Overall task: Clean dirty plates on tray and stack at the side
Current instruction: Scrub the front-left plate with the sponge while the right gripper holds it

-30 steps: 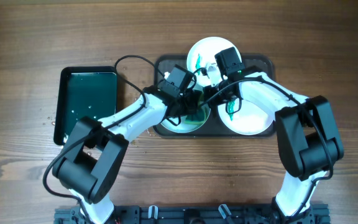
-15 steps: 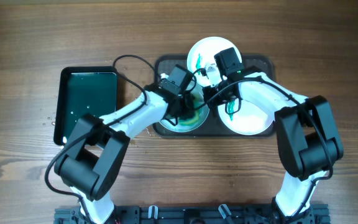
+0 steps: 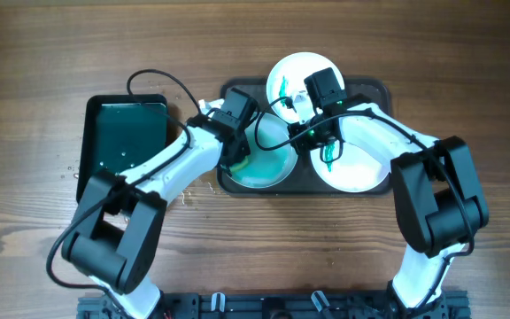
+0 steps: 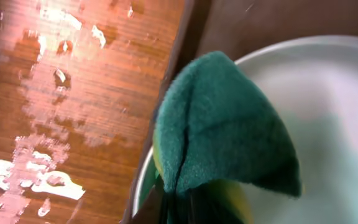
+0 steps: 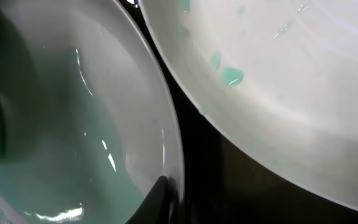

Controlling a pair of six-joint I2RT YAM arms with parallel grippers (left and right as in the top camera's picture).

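My left hand clamped the green sponge on the pale blue plate, at the left end of the tray. My right hand sat at that plate's far rim; open or closed, I couldn't tell.

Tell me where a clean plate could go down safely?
Bare table lies right of the dark tray, along the far edge beyond it and the water tray, and in front between the two arms. The dark tray is crowded: three plates, with the left hand and right hand over them.
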